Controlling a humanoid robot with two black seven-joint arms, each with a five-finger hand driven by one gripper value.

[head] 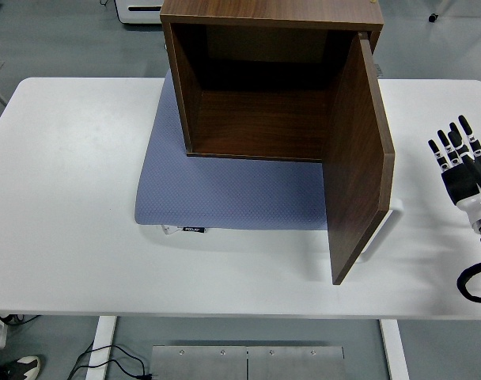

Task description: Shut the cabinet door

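Cabinet door point(357, 158) standing wide open
Right hand point(460, 165) is hovering well right of it over the table point(66, 198), fingers spread, holding nothing.

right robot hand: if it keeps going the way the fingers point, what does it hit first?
Probably nothing. The right robot hand points away from the robot and slightly left, over bare table, passing right of the open cabinet door. Depth is uncertain.
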